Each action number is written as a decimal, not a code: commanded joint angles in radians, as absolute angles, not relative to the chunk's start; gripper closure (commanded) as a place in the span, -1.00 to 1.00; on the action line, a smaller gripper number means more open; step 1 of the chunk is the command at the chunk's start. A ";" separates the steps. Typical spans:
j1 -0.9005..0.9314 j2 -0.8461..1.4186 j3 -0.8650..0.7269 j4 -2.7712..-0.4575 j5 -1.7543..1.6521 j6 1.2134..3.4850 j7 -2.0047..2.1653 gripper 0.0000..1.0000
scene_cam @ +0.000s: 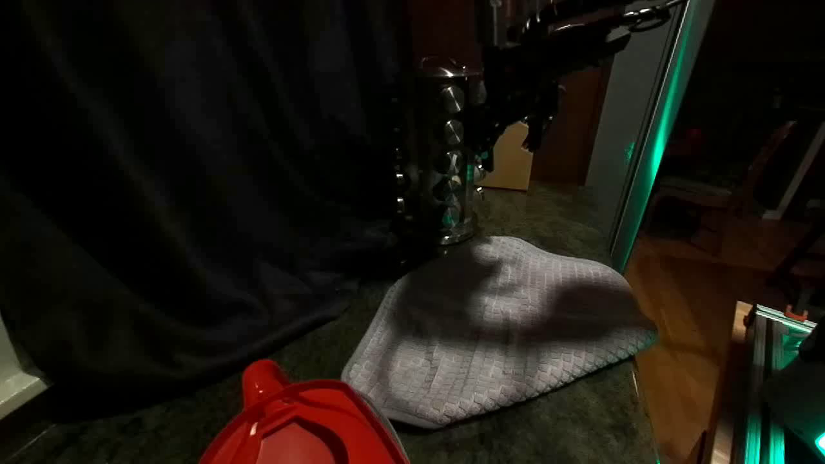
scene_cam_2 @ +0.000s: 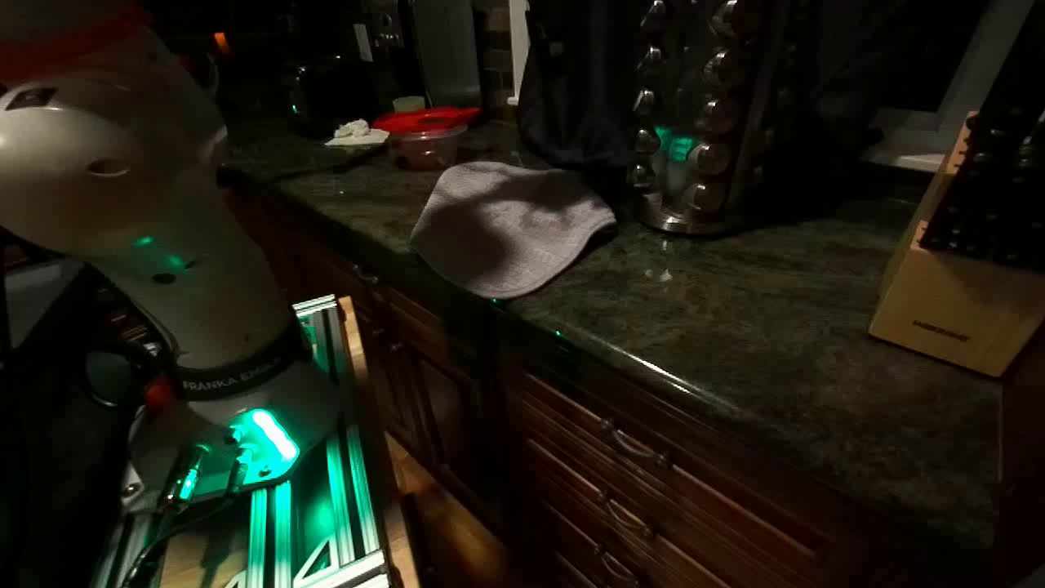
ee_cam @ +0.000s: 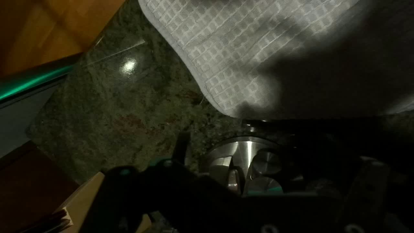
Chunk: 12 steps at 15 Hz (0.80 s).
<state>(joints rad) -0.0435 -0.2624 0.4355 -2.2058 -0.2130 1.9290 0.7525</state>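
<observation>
Gripper (scene_cam: 509, 154), jaws parted, holding nothing yet, near spice rack (scene_cam: 450, 69); grey waffle-textured towel (scene_cam: 506, 332) lying ungrasped on counter (scene_cam_2: 735, 310)

Counter (scene_cam_2: 775, 327) over wooden drawers (scene_cam_2: 678, 482): knife block (scene_cam_2: 955, 310) near the corner; farther along, red-lidded tub (scene_cam_2: 426, 139) beside a white wad (scene_cam_2: 353, 128). Dark cloth (scene_cam: 206, 148) hangs to the counter; a chair (scene_cam: 709, 191) stands well apart.

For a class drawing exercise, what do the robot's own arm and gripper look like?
The Franka Emika Panda arm is off-white with rounded segments, an orange-red band and a black collar lettered FRANKA EMIKA. Its base bears a glowing green-white light and dark cables. The Robotiq gripper is black, with angular jaws.
</observation>
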 commanded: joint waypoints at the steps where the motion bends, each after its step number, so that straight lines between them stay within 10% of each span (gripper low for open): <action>1: 0.019 -0.254 0.379 -2.203 -0.230 1.923 0.766 -1.00; 12: 0.022 -0.235 0.312 -2.179 -0.203 1.914 0.791 -1.00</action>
<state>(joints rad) -0.0030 -0.2582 0.3736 -2.2030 -0.2130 1.9289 0.7650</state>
